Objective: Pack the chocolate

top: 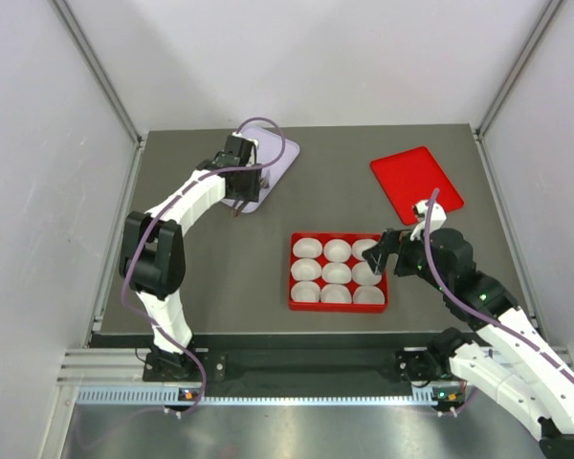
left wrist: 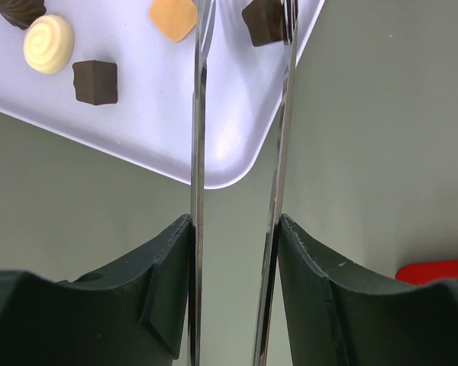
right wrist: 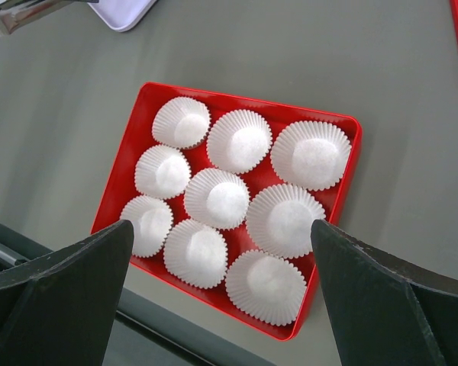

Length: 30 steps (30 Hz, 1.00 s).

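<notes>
The chocolate pieces (left wrist: 95,81) lie on a lavender tray (left wrist: 214,145) that fills the upper left of the left wrist view. There is a dark cube with a cream swirl (left wrist: 48,43) just beside it. Another dark piece is cut off at the top left corner, and a tan-orange square (left wrist: 173,17) sits at the top edge. One more dark piece (left wrist: 267,20), also at the top edge, sits between the two thin blades of the metal tongs (left wrist: 198,152). I cannot tell whether the blades touch it.

The left pincer (left wrist: 235,229) is clamped on the tongs, a dark finger pressed against the outside of each blade, and the blades stand apart with a gap between them.

Seen from above, the tray is in the upper middle of the grey table (top: 220,277), with the left arm reaching over its near corner. Lower and to the right of it sits a red box (top: 340,307) holding nine white paper cups (right wrist: 227,198) in three rows of three. The right pincer (right wrist: 221,229) hangs over the box's right side with its fingers spread wide apart. A flat red lid (top: 416,179) lies at the upper right of the table, well apart from the tray.
</notes>
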Available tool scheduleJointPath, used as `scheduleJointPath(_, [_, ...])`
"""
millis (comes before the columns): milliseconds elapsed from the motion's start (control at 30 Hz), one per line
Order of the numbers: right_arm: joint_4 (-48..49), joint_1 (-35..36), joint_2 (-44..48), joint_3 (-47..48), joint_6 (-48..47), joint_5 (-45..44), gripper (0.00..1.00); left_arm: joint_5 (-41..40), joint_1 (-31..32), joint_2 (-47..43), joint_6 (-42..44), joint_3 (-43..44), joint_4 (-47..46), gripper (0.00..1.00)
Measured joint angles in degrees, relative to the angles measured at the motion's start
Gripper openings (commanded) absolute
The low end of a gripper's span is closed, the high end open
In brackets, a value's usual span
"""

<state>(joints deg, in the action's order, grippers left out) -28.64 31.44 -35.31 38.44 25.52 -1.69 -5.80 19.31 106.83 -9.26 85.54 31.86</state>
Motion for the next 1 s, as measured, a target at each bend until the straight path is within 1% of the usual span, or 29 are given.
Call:
scheduleJointPath(233, [0.0, 0.0, 0.0, 0.0, 0.0, -0.1, 1.00, 0.5, 0.0, 0.0, 0.0, 0.0, -0.2, 0.46])
scheduleJointPath(433, [0.0, 0.0, 0.0, 0.0, 0.0, -0.2, 1.00, 1.2, 0.0, 0.0, -0.4, 0.0, -0.2, 0.32])
scheduleJointPath(533, [0.0, 0.0, 0.0, 0.0, 0.1, -0.1, 1.00, 1.5, 0.0, 0.0, -0.7, 0.0, -0.2, 0.28])
scheduleJointPath(767, [0.0, 0.0, 0.0, 0.0, 0.2, -0.1, 1.00, 1.6, 0.1, -1.9, -1.9, 0.5, 1.4, 0.27])
scheduleJointPath(933, [-0.3, 0.0, 0.0, 0.6, 0.2, -0.6, 1.00, 3.0, 1.3, -7.9, -3.0, 0.5, 3.0, 0.25])
scheduleJointPath(1000, [-0.3, 0.0, 0.0, 1.2, 0.2, -1.0, 1.00, 4.7, 2.4, -11.0, -3.7, 0.2, 2.9, 0.24])
